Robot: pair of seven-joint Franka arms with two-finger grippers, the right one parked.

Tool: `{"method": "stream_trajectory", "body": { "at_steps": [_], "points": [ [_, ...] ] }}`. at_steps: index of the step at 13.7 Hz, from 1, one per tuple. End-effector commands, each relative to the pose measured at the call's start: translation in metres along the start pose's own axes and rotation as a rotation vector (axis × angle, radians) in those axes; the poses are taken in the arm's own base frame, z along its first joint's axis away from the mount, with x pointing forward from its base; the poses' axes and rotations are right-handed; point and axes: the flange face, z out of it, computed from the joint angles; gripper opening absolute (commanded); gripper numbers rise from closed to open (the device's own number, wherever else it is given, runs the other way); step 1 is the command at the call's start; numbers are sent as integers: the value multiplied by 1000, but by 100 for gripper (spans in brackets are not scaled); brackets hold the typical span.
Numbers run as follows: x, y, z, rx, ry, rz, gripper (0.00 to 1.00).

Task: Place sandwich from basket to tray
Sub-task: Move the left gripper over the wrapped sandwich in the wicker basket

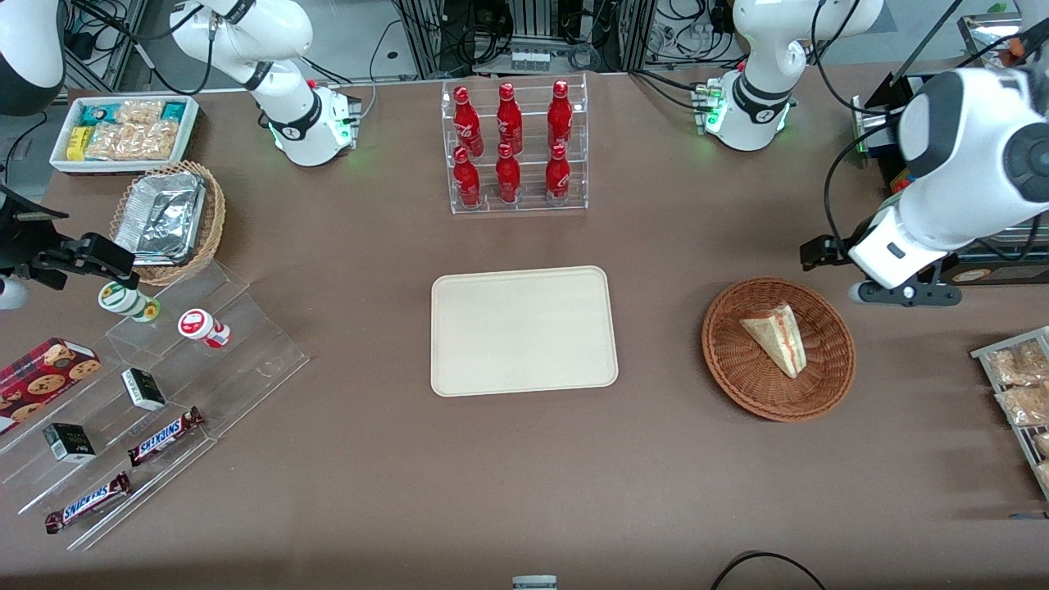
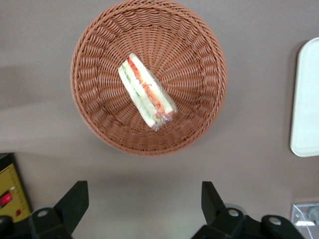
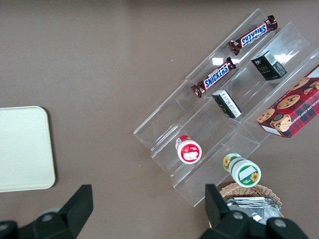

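wrist view: open end effector (image 2: 144,199) above basket (image 2: 94,114).

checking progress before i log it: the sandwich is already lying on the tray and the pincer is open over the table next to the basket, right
Not quite. The sandwich lies in the basket, not on the tray, which holds nothing; the front view shows both. The rest stands: the left wrist view shows the pincer open over the table beside the basket.
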Motion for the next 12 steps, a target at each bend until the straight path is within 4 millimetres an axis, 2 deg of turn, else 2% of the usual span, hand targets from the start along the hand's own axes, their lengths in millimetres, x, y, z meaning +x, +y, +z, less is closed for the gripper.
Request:
{"method": "stream_trajectory", "body": {
  "at_steps": [1,4,9,12],
  "points": [
    [-1,2,37,1,30,-15,100],
    [7,2,73,-1,64,-15,100],
    [22,2,101,-5,93,-42,100],
    [29,3,114,-17,107,-241,100]
  ]
}}
